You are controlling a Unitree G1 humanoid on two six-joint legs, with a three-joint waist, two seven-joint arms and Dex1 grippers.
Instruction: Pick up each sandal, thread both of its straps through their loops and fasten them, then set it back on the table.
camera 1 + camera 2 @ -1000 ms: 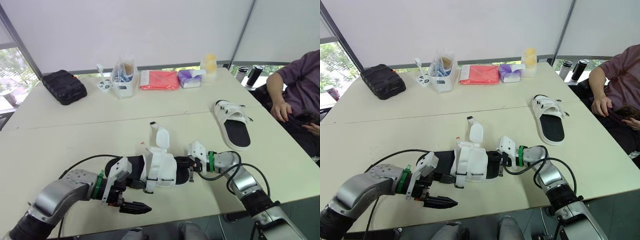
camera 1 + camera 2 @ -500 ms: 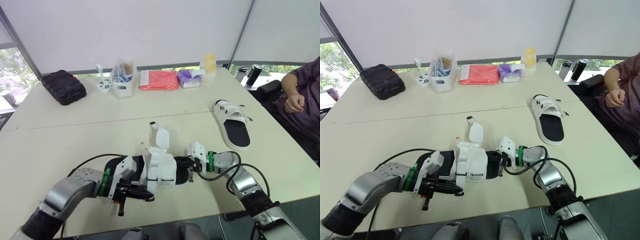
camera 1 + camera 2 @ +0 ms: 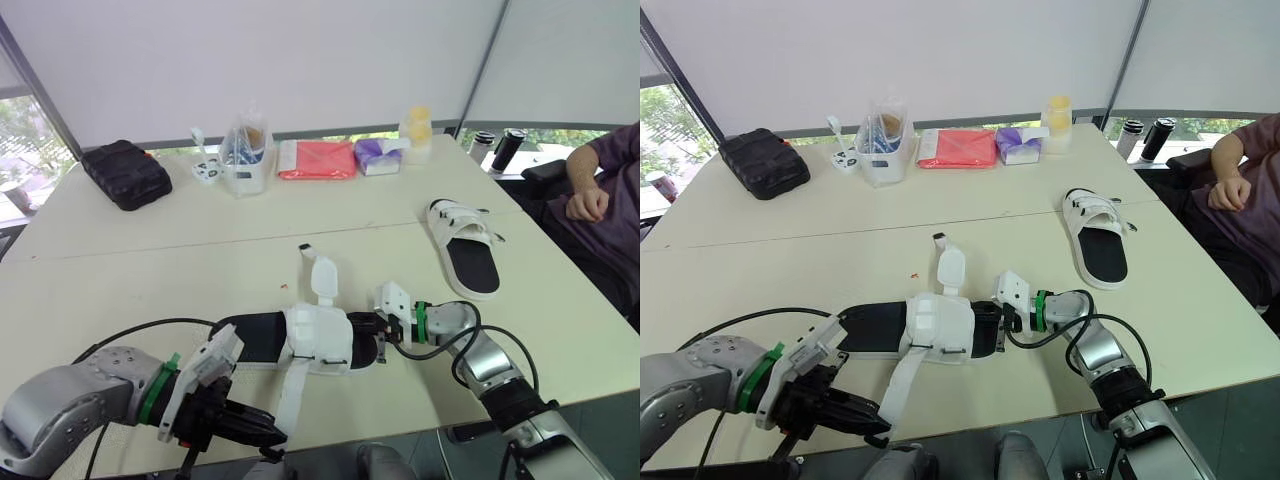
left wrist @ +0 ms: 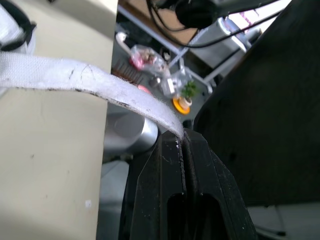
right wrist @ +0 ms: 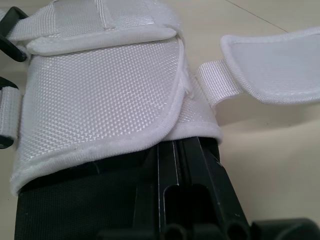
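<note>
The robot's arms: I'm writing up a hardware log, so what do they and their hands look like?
The left arm and right arm both have rounded silver-grey shells, a green ring at the wrist, a white angular block beyond it and a loose black cable looping alongside. The left hand and right hand each have two black, blocky fingers.

near sandal point(image 3: 940, 325) lies mid-tabletop point(image 3: 760, 270). its loose strap point(image 3: 902, 380) trails toward 7 o'clock, end pinched in the left claw point(image 3: 877, 430). the right claw point(image 3: 998, 325) grips the sandal's 3 o'clock end. second sandal point(image 3: 1100, 240) sits at 2 o'clock, well apart.
</note>
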